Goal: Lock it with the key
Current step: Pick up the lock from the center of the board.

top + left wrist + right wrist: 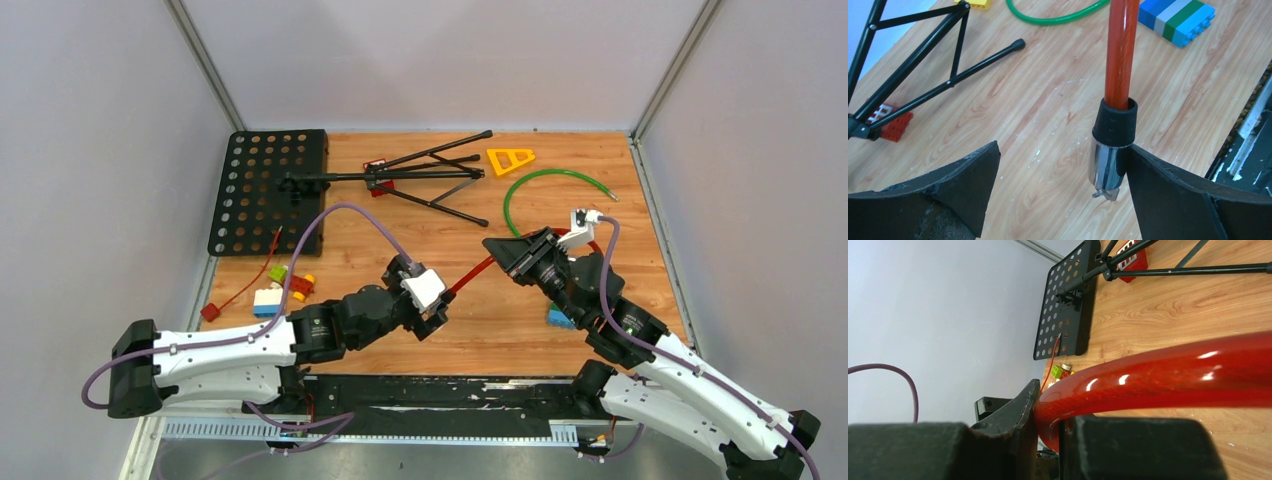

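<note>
Pale grey walls (440, 60) on three sides, metal corner posts (205, 65) at the back seams; light-brown wood-grain tabletop (1048, 110), flecked white, under and ahead of the fingers (948, 195), black rail (440, 392) behind them; even, soft light.

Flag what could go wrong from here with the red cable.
1. The open left tool has the silver metal tip of the glossy red cable close beside one finger, off-centre; closing may knock it aside.
2. The right tool pinches the slick cable on a bend; it might slip or twist.
</note>
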Robot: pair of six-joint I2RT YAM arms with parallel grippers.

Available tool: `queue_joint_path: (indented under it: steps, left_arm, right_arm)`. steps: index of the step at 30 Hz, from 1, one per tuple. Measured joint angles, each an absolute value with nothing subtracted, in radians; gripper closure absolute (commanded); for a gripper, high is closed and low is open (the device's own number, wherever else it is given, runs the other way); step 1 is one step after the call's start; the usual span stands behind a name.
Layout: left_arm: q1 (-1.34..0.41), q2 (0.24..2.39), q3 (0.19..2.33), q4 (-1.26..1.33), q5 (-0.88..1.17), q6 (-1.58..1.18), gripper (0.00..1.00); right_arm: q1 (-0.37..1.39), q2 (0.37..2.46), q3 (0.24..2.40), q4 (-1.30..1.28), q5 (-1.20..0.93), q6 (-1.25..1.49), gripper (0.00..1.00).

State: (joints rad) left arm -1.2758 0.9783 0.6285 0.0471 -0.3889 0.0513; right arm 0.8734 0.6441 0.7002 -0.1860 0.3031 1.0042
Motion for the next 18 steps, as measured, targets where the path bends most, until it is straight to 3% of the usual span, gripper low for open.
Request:
queue_joint_path:
  steps: [18]
  left_arm:
    - [-1.276,0.750,0.631,-0.157,-0.402,0.152,0.00]
  right_arm:
    - [0.873,0.644,0.698,-0.186,0.306,1.012,1.00]
